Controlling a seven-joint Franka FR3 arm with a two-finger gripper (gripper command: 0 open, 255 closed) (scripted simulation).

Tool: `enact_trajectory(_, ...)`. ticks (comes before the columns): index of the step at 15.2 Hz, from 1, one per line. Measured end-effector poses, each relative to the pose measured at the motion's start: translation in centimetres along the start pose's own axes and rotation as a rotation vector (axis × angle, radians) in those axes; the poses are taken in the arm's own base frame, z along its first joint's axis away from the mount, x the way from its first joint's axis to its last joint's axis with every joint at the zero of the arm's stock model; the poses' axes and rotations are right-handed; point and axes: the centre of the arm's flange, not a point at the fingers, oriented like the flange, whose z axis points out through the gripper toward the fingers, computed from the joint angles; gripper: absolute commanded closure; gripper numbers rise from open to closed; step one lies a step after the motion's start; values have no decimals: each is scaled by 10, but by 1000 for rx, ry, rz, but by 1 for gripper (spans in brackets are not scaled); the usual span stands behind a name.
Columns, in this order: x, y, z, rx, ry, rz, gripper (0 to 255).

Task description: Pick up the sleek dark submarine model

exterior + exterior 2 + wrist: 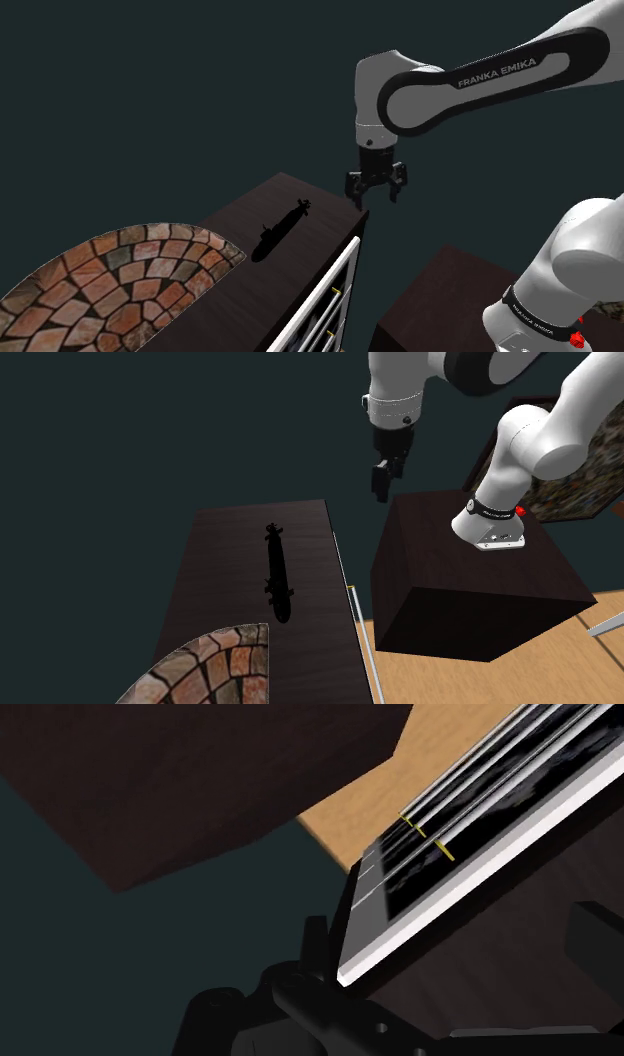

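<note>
Item under inspection: the submarine model (282, 230), a slim black hull. It lies flat on the dark top of a cabinet (322, 228), lengthwise along the top and roughly midway between the top's two long edges. One end points to the far short edge. The other end lies just beside a half-round brick-patterned panel (120, 280) that covers the near end of the top; whether the two touch cannot be told.

Gripper (377, 195): fingers spread apart, nothing between them. It hangs in the air by the cabinet's far corner on the drawer side, clear of the top and well apart from the submarine model. In the second exterior view the gripper (381, 487) stands past the far edge, with the submarine model (277, 574) nearer the camera on the cabinet (220, 582).

Surroundings: white drawer fronts (335, 300) with small yellow pulls run down the cabinet's long side (the wrist view shows them too (470, 834)). The stand (470, 592), a dark box, sits beside that side on a wood-toned floor (480, 682). The backdrop is a plain dark teal.
</note>
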Motion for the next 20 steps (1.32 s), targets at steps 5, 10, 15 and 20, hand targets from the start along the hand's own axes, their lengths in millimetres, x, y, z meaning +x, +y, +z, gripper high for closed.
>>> enact_trajectory(5,27,-57,21,4,0,159,0)
enact_trajectory(10,58,-104,46,8,0,318,0)
enact_trajectory(15,102,-149,72,13,-1,478,0)
enact_trajectory(20,152,-185,94,16,-2,639,0)
